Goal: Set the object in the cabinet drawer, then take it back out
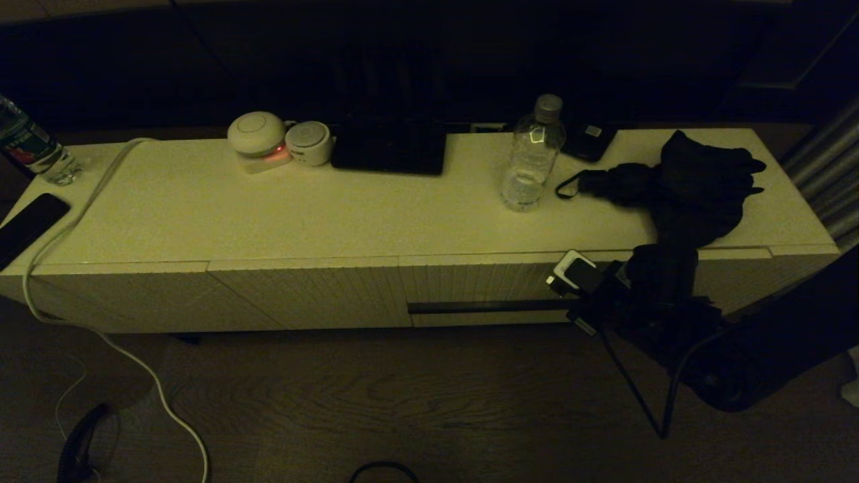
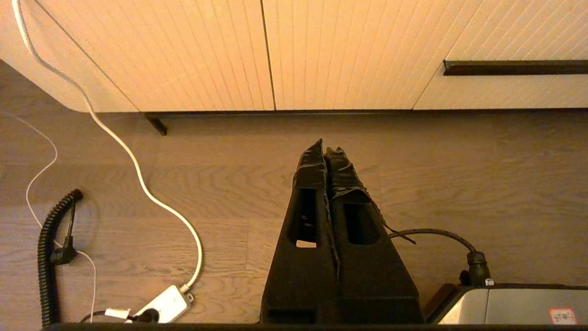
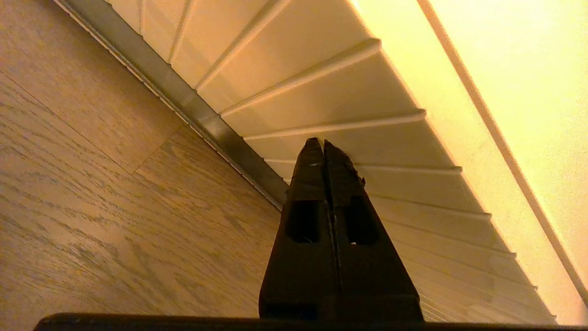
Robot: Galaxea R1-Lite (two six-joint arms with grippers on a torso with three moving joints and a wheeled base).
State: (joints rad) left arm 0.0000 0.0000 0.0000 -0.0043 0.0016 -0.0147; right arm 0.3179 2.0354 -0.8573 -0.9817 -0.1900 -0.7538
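- Cream-white and finely ribbed, the cabinet drawer (image 1: 490, 292) sits fully shut in the front of the low cabinet (image 1: 416, 208), its long dark handle strip (image 1: 490, 307) running along the lower edge.
- Right gripper (image 3: 324, 146) is down at that front, fingers pressed together with nothing between them, tips just off the ribbing and close to the metal-looking strip (image 3: 216, 126).
- From the head view the right arm (image 1: 644, 295) hangs in front of the drawer's right end, hiding that part of the handle.
- Left gripper (image 2: 325, 149) hangs parked above the wooden floor (image 2: 482, 184), also closed and empty, well clear of the cabinet.
- My guess is the step in hand is drawing the right arm away, since the work looks done and the drawer is shut again.
- To do that well, the closed tips want to come clear of the dark strip rather than push on the ribs, which would only press the drawer tighter.
- A straight move back, square to the front, should keep the tips from catching the handle.
- Which thing is "the object" I cannot tell; a clear water bottle (image 1: 532, 154) and a black bundle of fabric (image 1: 691, 184) stand on top, near the right arm.
- Worth backing off gently, as the bottle stands upright just above the drawer and could tip.
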